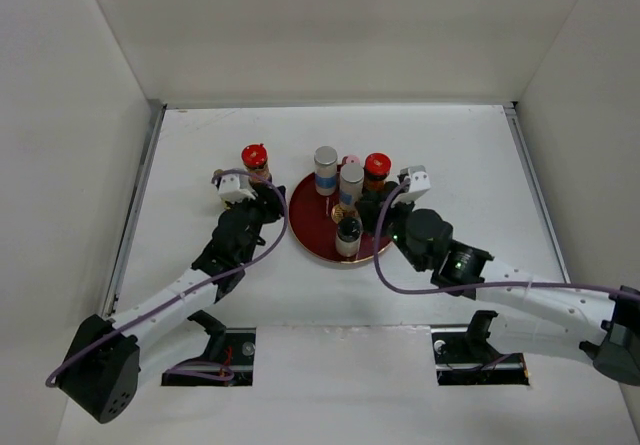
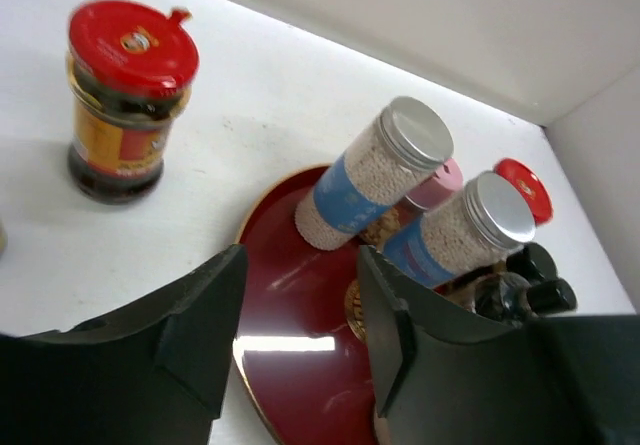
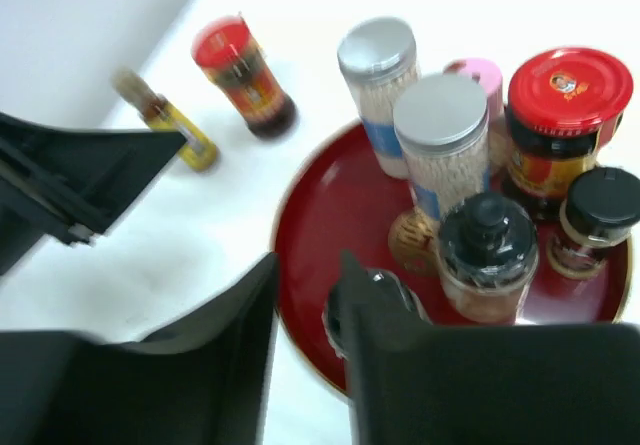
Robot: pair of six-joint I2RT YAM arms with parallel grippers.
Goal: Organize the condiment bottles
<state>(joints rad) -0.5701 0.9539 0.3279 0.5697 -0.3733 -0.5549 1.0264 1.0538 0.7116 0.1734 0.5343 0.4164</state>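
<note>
A dark red plate (image 1: 312, 227) holds two silver-capped blue-labelled cylinders (image 1: 326, 169) (image 1: 351, 181), a pink-capped bottle (image 3: 478, 73), a red-lidded brown jar (image 1: 377, 168) and black-capped bottles (image 3: 488, 255) (image 3: 600, 220). A dark-topped bottle (image 1: 349, 235) stands at the plate's near rim, partly hidden behind my right finger in the right wrist view (image 3: 388, 287). A second red-lidded jar (image 1: 255, 159) and a tiny yellow bottle (image 3: 170, 120) stand on the table left of the plate. My left gripper (image 2: 300, 305) is open and empty over the plate's left rim. My right gripper (image 3: 305, 285) is nearly closed and empty at the plate's near side.
White walls enclose the table on three sides. The left arm's gripper shows at the left edge of the right wrist view (image 3: 80, 185), close to the tiny yellow bottle. Two dark slots (image 1: 225, 350) (image 1: 480, 350) lie by the arm bases.
</note>
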